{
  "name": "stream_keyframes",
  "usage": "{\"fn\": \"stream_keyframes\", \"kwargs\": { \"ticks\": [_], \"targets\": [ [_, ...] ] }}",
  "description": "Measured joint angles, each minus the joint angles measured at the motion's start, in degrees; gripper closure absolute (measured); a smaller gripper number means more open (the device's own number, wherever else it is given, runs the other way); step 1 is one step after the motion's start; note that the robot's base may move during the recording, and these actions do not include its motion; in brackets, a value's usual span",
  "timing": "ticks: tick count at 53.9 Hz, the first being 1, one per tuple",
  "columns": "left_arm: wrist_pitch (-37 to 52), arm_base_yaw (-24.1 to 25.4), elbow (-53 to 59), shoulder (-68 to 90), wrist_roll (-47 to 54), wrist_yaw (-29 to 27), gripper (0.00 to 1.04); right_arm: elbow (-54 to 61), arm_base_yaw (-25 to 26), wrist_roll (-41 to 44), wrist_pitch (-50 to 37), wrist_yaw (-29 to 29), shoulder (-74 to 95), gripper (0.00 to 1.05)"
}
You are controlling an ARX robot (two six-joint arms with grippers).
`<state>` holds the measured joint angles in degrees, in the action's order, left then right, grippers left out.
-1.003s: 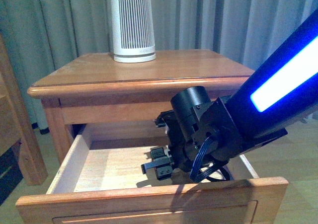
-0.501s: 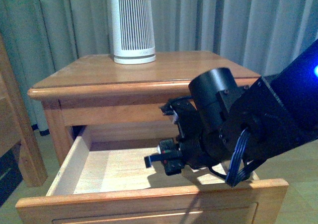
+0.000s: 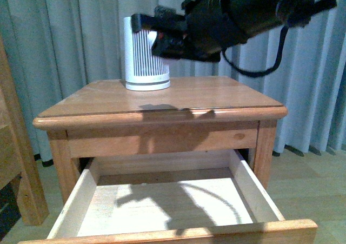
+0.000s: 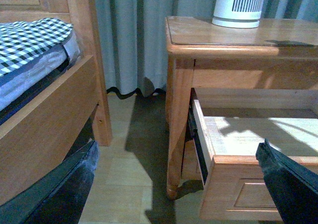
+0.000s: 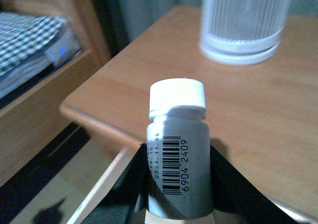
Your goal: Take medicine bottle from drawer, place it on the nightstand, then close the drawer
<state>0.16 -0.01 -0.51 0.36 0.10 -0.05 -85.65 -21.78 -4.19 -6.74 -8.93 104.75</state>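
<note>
The medicine bottle, white with a white cap and a barcode label, stands upright between the black fingers of my right gripper, which is shut on it. In the front view that right gripper hangs above the front edge of the nightstand top. The drawer is pulled out and its pale box holds nothing. My left gripper is open, held back in front of the nightstand, about as high as its top.
A large white ribbed device stands at the back of the nightstand top. A wooden bed frame with checked bedding is on the left. Grey curtains hang behind.
My right arm has risen out of the drawer with the bottle and now hangs over the nightstand top. The drawer box stays open, now uncovered.
</note>
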Motion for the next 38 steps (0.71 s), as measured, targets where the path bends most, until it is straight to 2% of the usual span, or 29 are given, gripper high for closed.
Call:
{"fn": "stream_keyframes", "kwargs": {
  "ticks": [11, 20, 28, 38],
  "targets": [
    [0.0, 0.0, 0.0, 0.0, 0.0, 0.0, 0.07, -14.4, 4.1, 2.6, 5.9, 6.2, 10.6, 0.75],
    [0.0, 0.0, 0.0, 0.0, 0.0, 0.0, 0.07, -21.4, 4.3, 3.1, 10.4, 8.8, 19.9, 0.76],
    [0.0, 0.0, 0.0, 0.0, 0.0, 0.0, 0.07, -22.8, 3.2, 3.6, 8.7, 10.8, 21.8, 0.43],
    [0.0, 0.0, 0.0, 0.0, 0.0, 0.0, 0.07, -14.4, 2.8, 0.9, 3.2, 7.5, 11.3, 0.15]
  ]
}}
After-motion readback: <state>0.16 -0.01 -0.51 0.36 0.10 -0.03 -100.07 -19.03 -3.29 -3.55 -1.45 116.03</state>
